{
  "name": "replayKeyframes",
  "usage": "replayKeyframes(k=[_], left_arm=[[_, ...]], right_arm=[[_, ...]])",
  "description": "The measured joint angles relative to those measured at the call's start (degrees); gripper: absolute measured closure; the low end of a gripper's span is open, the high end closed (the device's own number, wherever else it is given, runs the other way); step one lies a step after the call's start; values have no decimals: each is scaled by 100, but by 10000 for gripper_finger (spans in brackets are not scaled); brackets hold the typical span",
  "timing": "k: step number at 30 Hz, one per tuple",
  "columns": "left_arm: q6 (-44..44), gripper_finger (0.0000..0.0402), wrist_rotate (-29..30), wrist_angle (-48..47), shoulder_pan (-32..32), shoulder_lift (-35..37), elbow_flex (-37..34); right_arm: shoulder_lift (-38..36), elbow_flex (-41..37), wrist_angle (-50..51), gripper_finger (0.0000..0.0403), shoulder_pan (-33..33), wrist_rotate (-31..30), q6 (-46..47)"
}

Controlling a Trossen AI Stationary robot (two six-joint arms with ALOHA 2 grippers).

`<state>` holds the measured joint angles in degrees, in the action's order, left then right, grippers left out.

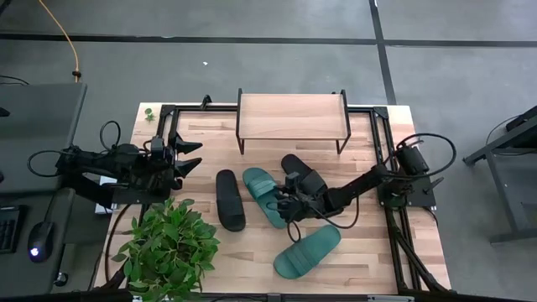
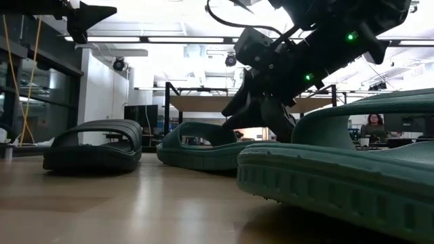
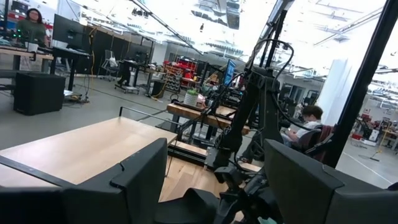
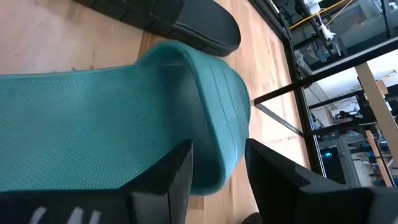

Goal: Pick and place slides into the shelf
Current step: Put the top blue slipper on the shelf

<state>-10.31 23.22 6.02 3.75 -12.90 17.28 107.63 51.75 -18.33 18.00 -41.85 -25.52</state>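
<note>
The shelf [image 1: 289,113] stands at the table's far edge. Two teal slides lie on the table: one [image 1: 262,195] in the middle and one [image 1: 307,250] nearer the near edge. One black slide [image 1: 229,199] lies left of the middle teal one. The other black slide [image 1: 293,163] shows partly under my right arm. My right gripper [image 1: 283,204] is down on the middle teal slide [image 4: 112,112], still part open. My left gripper [image 1: 191,158] hangs open above the table's left side, touching nothing. My right gripper [image 4: 219,146] is at the middle teal slide's strap, near one rounded end. The strap sits between the two fingers, one finger [image 4: 177,174] over the textured top face and the other outside the strap. The fingers slant down from the table's right. The slide lies flat on the table [image 2: 200,146].
A potted plant [image 1: 168,247] fills the near left corner. A black frame [image 1: 382,126] runs round the table's edges. Bare wood lies between the shelf and the slides.
</note>
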Motion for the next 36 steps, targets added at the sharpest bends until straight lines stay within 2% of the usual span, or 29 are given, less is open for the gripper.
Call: replayKeyframes(k=[16, 30, 36], left_arm=[[0, 151, 0, 17, 0, -1, 0], [0, 151, 0, 20, 0, 1, 0], [0, 151, 0, 28, 0, 1, 0]], right_arm=[[0, 0, -41, 265, -105, -121, 153], [10, -2, -42, 265, -170, 166, 152], [293, 13, -214, 265, -250, 199, 157]])
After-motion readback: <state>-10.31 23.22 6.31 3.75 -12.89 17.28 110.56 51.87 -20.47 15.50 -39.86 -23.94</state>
